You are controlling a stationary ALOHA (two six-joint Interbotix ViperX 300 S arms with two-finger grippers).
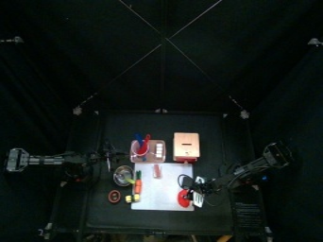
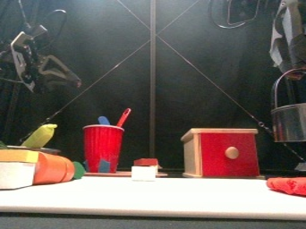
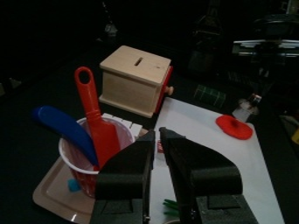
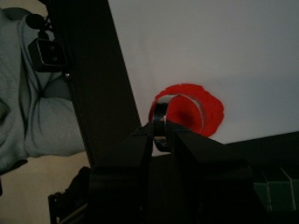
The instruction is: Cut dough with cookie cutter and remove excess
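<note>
The dough (image 4: 208, 107) is a small flat red blob near one edge of the white sheet (image 4: 233, 44); it also shows in the top view (image 1: 186, 197) and low on the right of the front view (image 2: 287, 185). My right gripper (image 4: 162, 133) is shut on a round metal cookie cutter (image 4: 165, 102) and holds it just above the dough. In the front view the cookie cutter (image 2: 287, 121) hangs clear of the table. My left gripper (image 3: 158, 157) stands open with nothing in it, raised beside the red cup (image 3: 87, 149).
The red cup (image 2: 103, 148) holds a blue and a red utensil and stands on a pink tray (image 3: 47, 188). A tan box with a red front (image 2: 221, 152) sits behind the sheet. Small toy vegetables (image 2: 36, 165) lie at the left. A person's grey sleeve (image 4: 24, 96) shows beyond the table edge.
</note>
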